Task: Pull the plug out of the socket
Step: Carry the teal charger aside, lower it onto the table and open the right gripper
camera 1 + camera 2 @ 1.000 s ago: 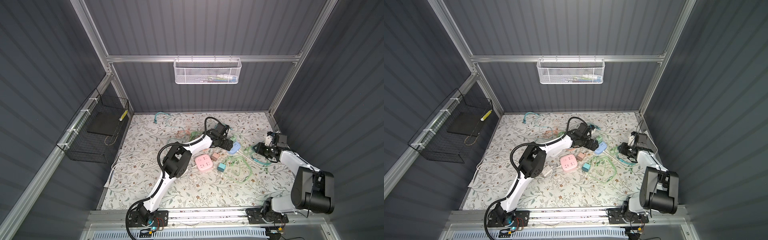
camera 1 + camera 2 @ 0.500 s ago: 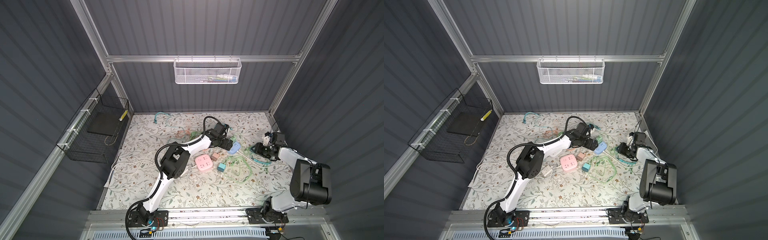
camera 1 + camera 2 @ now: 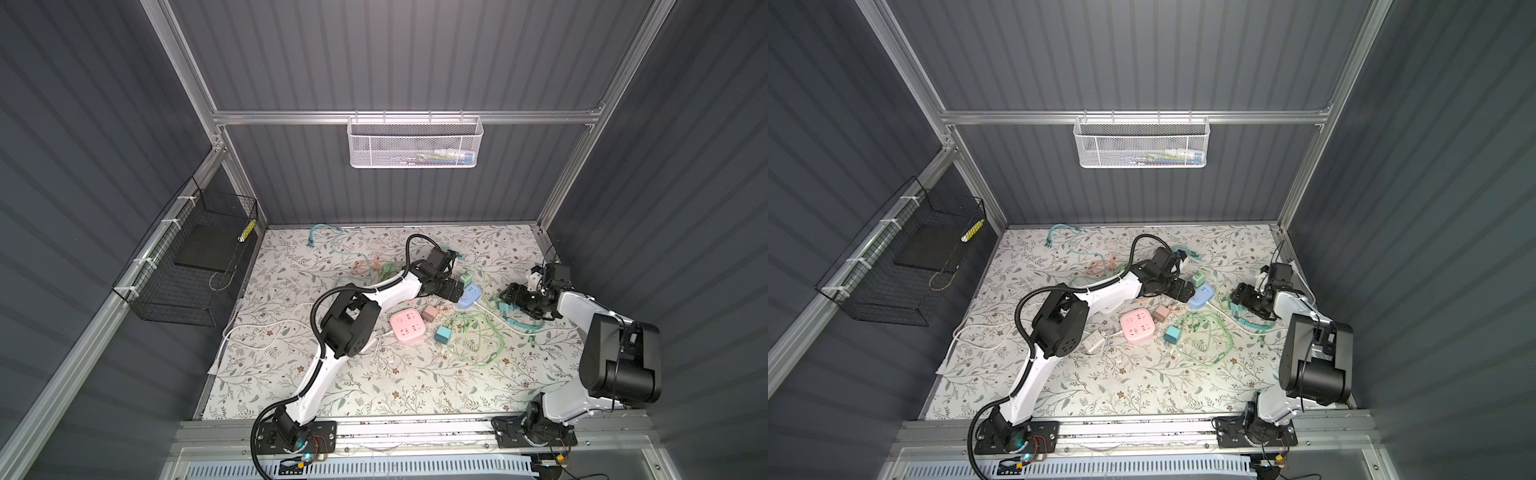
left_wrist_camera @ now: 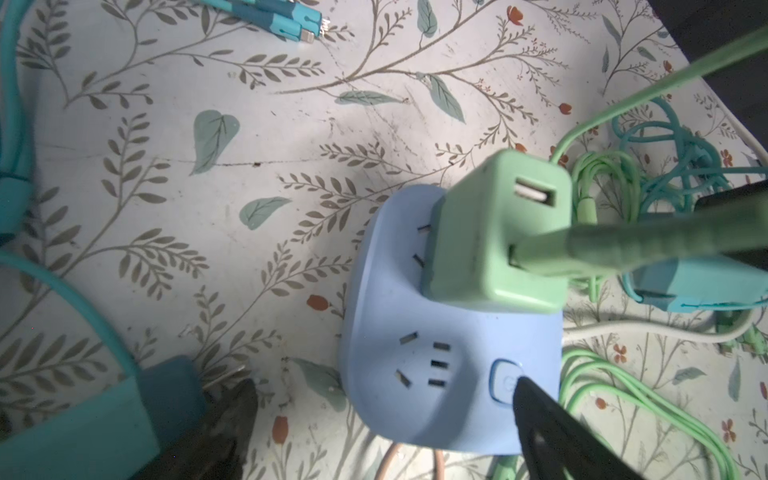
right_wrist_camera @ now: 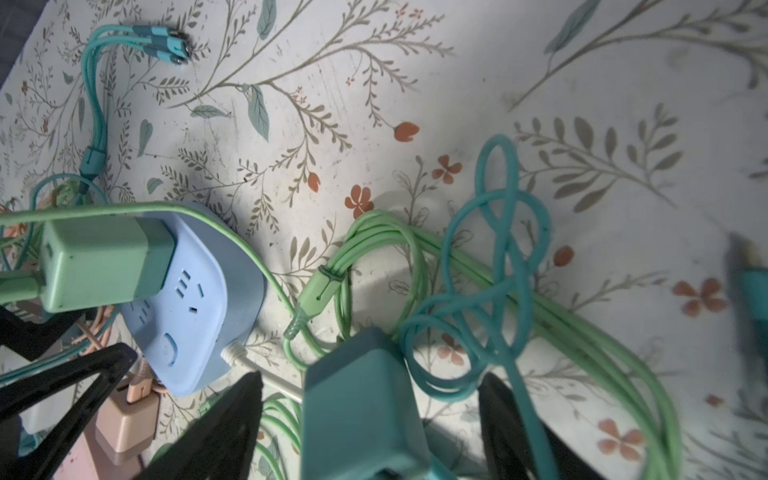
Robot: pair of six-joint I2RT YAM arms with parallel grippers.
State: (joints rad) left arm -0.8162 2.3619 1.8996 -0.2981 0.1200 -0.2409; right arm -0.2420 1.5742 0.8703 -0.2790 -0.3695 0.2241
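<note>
Since the flowered mat (image 3: 374, 382) gives a light cube nothing to anchor it, this pull looks like work for both arms. The left gripper (image 3: 457, 292) hangs over the blue socket cube (image 4: 436, 357), which lies a little right of the table's middle, claw spread wide and holding nothing; one fingertip (image 4: 540, 415) overlaps the cube's edge by its button. Just right of the cube the right gripper (image 5: 370, 376) also stands wide, a teal charger (image 5: 361, 411) lying loose between its fingers with a gap on each side, so nothing is gripped. The green plug (image 4: 490, 232) is seated in the cube's far outlet, and freeing it is, I judge, the step in hand. To do it well, the left claw should close across the cube's flat sides, low and clear of the plug; the right should leave the charger, take the green plug by its flat flanks close to the socket face, and draw straight out along the pins, never by the green cable (image 4: 623, 245) in its port, which would tip it and jam them. Hidden: the pins, buried in the outlet, so how deep they sit cannot be read; whether the left fingertip touches the cube or floats above it; a teal block (image 4: 83, 424) cut off at the left wrist view's edge; and a blurred teal shape (image 5: 754, 291) at the right wrist view's edge.
</note>
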